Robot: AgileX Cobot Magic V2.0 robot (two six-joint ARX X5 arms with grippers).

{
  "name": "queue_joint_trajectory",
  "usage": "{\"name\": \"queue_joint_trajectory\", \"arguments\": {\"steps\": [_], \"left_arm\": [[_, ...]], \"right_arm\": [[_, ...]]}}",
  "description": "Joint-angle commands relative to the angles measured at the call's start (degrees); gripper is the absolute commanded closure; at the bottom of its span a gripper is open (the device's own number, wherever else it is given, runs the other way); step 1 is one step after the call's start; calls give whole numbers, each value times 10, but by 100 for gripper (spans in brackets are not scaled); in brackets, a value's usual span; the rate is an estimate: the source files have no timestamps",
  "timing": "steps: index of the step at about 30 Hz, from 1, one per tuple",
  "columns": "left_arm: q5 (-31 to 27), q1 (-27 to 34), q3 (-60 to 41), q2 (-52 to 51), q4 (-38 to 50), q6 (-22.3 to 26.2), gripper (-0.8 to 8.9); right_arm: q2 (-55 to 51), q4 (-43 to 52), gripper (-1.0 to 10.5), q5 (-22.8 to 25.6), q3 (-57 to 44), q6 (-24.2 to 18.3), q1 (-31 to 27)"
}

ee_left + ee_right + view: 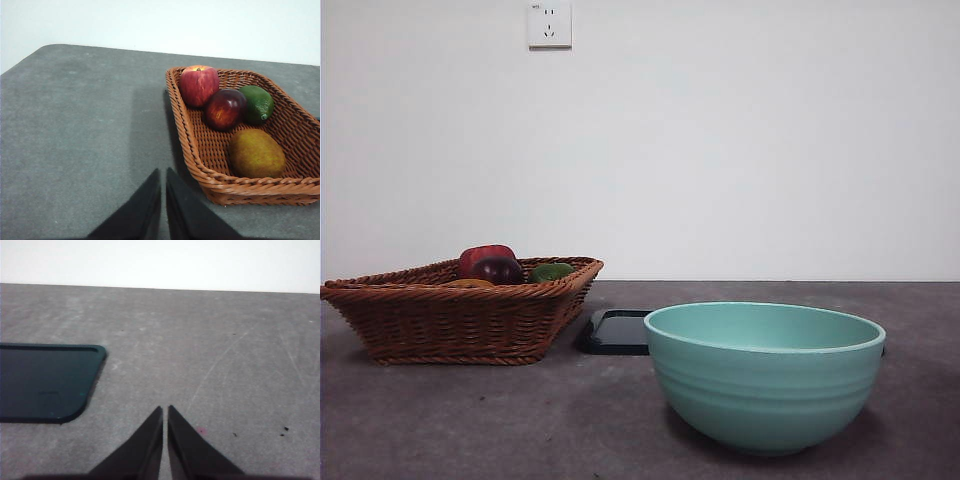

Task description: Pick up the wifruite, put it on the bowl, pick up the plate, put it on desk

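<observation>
Wifruite point(256, 153) lies in basket point(210, 150), apparently untouched.

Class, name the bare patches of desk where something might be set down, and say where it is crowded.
Bare desk lies in front of the wicker basket and left of the bowl. More lies beside the dark tray. Crowded: the basket holds four fruits, among them the wifruite, and the tray sits between basket and bowl.

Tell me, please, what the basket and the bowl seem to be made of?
The basket looks like woven brown wicker: its interlaced strands and braided rim show plainly. The bowl has a matte teal surface with faint ridges, perhaps ceramic or plastic; the look leaves that open.
</observation>
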Motion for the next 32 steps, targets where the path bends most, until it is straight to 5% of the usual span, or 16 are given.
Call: {"name": "queue_joint_trajectory", "arguments": {"steps": [1,32], "left_arm": [[-3,0,-12,-1,-4,9,798],[-3,0,-12,-1,-4,9,798]], "right_arm": [[-2,-3,940,12,-4,10,0],[-2,14,940,12,-4,10,0]]}}
